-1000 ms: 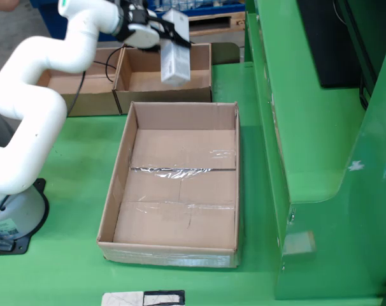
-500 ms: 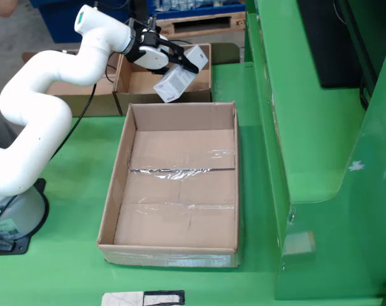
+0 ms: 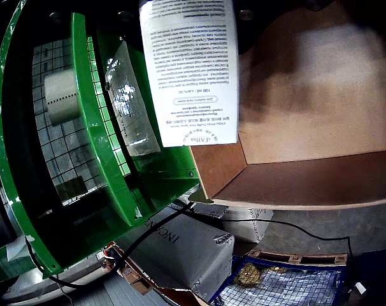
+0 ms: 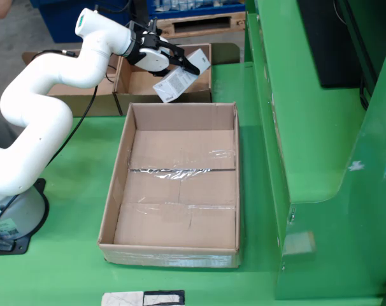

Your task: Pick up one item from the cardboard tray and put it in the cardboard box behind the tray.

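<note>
One white carton (image 4: pixel 178 78), clamped tilted in hand (image 4: pixel 180 64) over rear box (image 4: pixel 202 95); risk: catching box wall, tumbling outside.

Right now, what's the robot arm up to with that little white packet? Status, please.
Fingers shut on small white printed carton. Carton tilted, hanging over brown cardboard box behind the large cardboard tray. Not released. Nothing in the way.

Industrial workshop or warehouse floor. Green painted metal bench (image 4: pixel 180 280) and green machine housing (image 4: pixel 320 127); bare concrete floor (image 4: pixel 14 38); wooden pallet (image 4: pixel 199 24) and blue crates (image 4: pixel 193 6) behind; wire mesh guard (image 3: pixel 72 146); loose cables (image 3: pixel 269 222); cardboard cartons (image 4: pixel 72 95) around.
</note>
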